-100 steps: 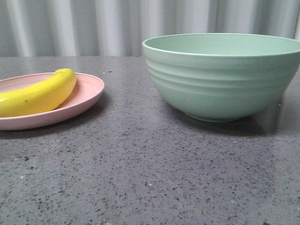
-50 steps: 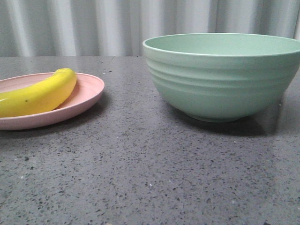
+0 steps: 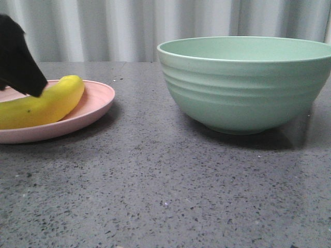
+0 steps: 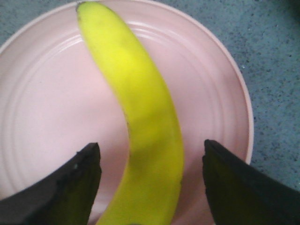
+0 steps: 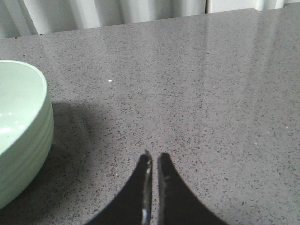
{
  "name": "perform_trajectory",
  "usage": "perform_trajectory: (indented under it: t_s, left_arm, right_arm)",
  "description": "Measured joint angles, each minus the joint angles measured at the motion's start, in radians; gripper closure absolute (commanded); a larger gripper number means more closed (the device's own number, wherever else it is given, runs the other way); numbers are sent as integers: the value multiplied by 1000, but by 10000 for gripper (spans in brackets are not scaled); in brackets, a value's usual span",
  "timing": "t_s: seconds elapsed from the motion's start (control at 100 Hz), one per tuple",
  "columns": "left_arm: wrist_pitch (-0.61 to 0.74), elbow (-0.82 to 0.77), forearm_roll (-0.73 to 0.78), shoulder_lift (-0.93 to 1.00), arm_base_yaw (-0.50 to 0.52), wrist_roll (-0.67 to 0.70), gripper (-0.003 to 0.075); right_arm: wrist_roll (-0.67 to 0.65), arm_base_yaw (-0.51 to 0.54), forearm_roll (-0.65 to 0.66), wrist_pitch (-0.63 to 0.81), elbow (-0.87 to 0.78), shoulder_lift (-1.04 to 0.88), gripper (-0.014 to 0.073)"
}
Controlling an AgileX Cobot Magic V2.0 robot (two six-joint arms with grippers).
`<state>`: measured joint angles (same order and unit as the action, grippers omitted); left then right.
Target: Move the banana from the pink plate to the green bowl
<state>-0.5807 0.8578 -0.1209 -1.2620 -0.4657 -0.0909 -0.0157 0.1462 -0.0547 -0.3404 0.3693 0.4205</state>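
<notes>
The yellow banana lies on the pink plate at the left of the front view. The green bowl stands at the right. My left gripper is open and straddles the banana above the plate, with a gap on each side of the fruit. One black finger shows over the banana's middle in the front view. My right gripper is shut and empty over bare table beside the bowl.
The grey speckled table stretches between plate and bowl. A pale pleated curtain hangs behind the table's back edge.
My left gripper has come into the front view from the upper left and now hangs over the banana. Banana, plate and bowl have not moved.
</notes>
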Motion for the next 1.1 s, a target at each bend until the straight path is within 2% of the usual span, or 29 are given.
perform_trajectory:
  t_s: [0.39, 0.48, 0.63, 0.75, 0.96, 1.1]
  left_arm:
    - [-12, 39, 0, -143, 0, 0, 311]
    - [-12, 39, 0, -143, 0, -1, 389]
    - [-12, 39, 0, -143, 0, -2, 603]
    - [-6, 39, 0, -143, 0, -5, 741]
    - [-3, 47, 0, -143, 0, -5, 741]
    - [-54, 107, 0, -141, -2, -14, 741]
  right_arm:
    - [0, 0, 0, 0, 0, 0, 657]
    - [0, 0, 0, 0, 0, 0, 657]
    - [0, 0, 0, 0, 0, 0, 657]
    - [0, 0, 0, 0, 0, 0, 657]
    - [0, 0, 0, -10, 11, 0, 657]
    - [0, -41, 0, -64, 78, 2, 657]
